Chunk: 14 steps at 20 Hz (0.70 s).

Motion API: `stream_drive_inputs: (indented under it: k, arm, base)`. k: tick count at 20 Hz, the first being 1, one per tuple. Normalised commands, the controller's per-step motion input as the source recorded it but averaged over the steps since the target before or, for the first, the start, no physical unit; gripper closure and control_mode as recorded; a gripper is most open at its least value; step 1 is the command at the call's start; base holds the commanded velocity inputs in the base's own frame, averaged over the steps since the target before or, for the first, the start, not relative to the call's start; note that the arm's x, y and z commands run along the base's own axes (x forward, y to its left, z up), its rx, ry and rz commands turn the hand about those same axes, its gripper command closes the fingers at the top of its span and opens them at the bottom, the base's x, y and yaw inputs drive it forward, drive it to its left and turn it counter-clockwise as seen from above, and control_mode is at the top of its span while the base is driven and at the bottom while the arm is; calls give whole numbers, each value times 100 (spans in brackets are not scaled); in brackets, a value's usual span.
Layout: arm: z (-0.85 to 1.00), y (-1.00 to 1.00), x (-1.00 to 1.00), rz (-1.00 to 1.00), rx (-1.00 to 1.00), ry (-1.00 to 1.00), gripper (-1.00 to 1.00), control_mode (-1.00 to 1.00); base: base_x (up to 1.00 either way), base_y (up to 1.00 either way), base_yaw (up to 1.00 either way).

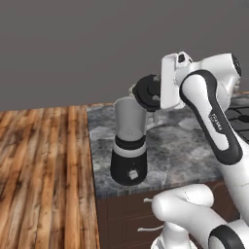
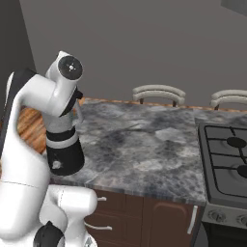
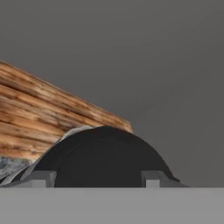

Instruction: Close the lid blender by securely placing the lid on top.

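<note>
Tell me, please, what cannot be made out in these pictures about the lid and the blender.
- Gripper fingers: left base view, hidden behind the round black disc-shaped lid; grip unclear.
- Lid's lower part: hand view, hidden behind the flat grey gripper part.
- Jar of the tall blender with grey translucent jar and black base: right base view, covered by the white arm.
- Whether the lid touches the jar rim: unclear from every view.
</note>
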Motion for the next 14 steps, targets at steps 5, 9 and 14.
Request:
stream_drive_inputs:
  k: [5, 9, 14]
  arm:
    - [0, 57, 59, 0, 1, 19, 100, -100]
    - [0, 0, 73, 0, 3, 30, 100, -100]
    - [0, 0, 55, 1, 5, 31, 100, -100]
  base:
    - [0, 0, 0]
    - [0, 0, 0]
    - [0, 0, 0]
